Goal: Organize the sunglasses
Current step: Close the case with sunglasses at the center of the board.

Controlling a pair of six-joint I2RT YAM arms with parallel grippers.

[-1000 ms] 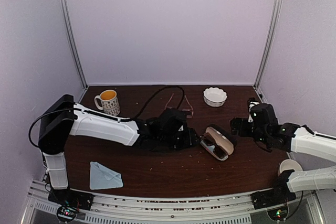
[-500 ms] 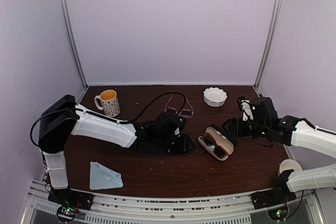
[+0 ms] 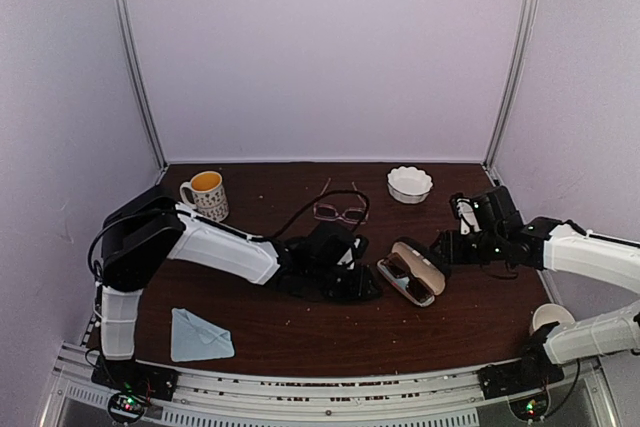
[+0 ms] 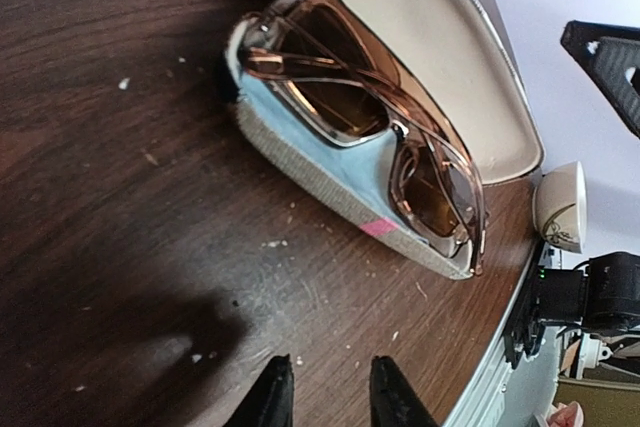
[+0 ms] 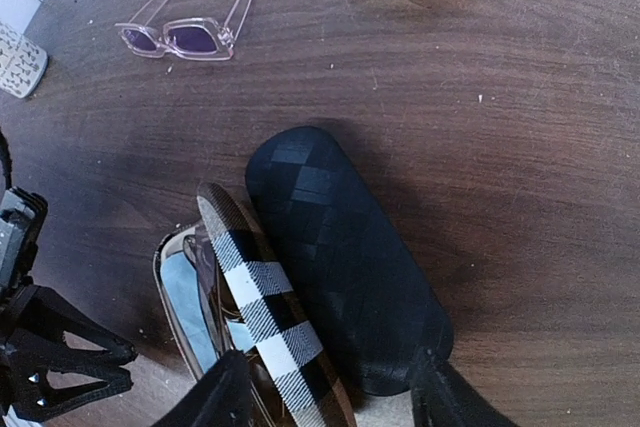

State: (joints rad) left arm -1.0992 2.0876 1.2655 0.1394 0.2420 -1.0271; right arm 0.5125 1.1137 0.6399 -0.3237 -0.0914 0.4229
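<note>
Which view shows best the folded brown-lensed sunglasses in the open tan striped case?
The left wrist view: the folded brown-lensed sunglasses appear large, on a light blue cloth in the open tan striped case. The top external view shows them small and dark. The right wrist view shows only a sliver beside the striped lid.

Your left gripper [image 3: 364, 284] sits low over the table [image 3: 300, 342], its tip just beside the left end of the open tan case [image 3: 428, 265], where the dark sunglasses [image 3: 403, 276] lie. Your right gripper [image 3: 440, 247] is at the case's far right side; from above you cannot tell how its jaws stand. The pink glasses [image 3: 342, 212] lie unfolded farther back, between the mug [image 3: 205, 194] and the white bowl [image 3: 410, 184], and a blue cloth [image 3: 200, 336] lies near the front edge.
</note>
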